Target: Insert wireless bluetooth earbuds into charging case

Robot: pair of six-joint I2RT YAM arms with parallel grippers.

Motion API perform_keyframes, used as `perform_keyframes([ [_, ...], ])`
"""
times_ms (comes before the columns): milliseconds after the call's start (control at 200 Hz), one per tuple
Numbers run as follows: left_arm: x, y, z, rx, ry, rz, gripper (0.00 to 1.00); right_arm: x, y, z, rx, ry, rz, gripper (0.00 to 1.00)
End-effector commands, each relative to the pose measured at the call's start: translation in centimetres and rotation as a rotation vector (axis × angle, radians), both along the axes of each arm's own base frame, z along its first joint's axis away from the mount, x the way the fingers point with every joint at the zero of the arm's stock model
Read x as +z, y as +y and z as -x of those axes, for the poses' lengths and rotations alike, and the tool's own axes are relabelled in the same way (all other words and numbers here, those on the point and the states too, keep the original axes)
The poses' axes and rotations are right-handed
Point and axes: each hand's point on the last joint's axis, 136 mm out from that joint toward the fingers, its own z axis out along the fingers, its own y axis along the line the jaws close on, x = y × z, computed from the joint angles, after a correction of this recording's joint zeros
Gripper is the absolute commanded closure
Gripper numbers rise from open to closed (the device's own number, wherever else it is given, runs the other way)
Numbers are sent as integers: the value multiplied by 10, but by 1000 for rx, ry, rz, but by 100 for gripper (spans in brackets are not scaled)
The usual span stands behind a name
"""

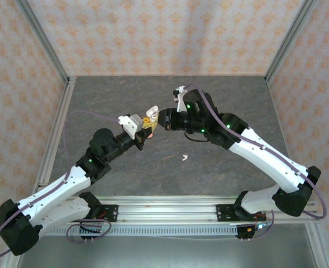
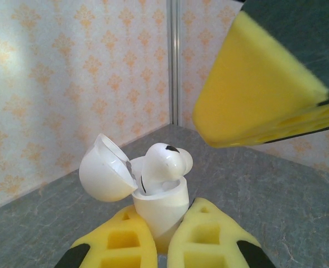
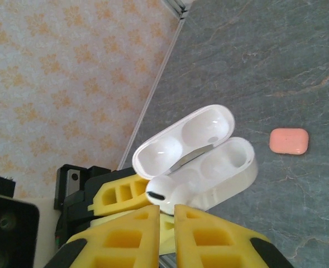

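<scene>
Looking down from above, a grey, stone-veined table (image 1: 125, 95) takes up the middle of the frame. It is boxed in by walls (image 1: 153, 33) papered in a pale peach flower pattern, with metal posts (image 1: 44, 42) at the corners. The left gripper (image 1: 143, 133) and right gripper (image 1: 156, 119) meet tip to tip just left of centre, and what sits between them is a white case with its lid open. A loose earbud (image 1: 183, 158), white, lies on the bare table to their lower right, well apart.

From the left wrist, two yellow fingers (image 2: 119, 240) at the bottom edge pinch a white case (image 2: 161, 204) by its base. Its lid (image 2: 103, 170) is swung open to the left. A white earbud (image 2: 164, 164) sits tilted in the case, not fully sunk. One finger of the right gripper hangs in the upper right, apart from the earbud. Grey table and papered wall lie behind.

From the right wrist, that gripper's fingers (image 3: 214, 240) at the bottom are drawn almost together, with only a thin slit between them and nothing in it. The earbud (image 3: 167, 192) rests just beyond their tips in the open case (image 3: 225, 167). At right, a shut pink case (image 3: 289, 140) lies alone on the grey table.
</scene>
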Motion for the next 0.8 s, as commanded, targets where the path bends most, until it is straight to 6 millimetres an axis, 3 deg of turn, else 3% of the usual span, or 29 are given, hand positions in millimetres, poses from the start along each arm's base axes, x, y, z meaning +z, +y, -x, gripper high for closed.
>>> perform_keyframes([
  [0, 17, -3, 8, -33, -26, 30, 100, 0, 0, -2, 8, -2, 8, 84],
  [320, 17, -4, 7, -34, -30, 27, 100, -4, 9, 1, 49, 22, -3, 86],
  [796, 17, -4, 10, -47, -27, 27, 100, -9, 3, -12, 6, 3, 37, 85],
])
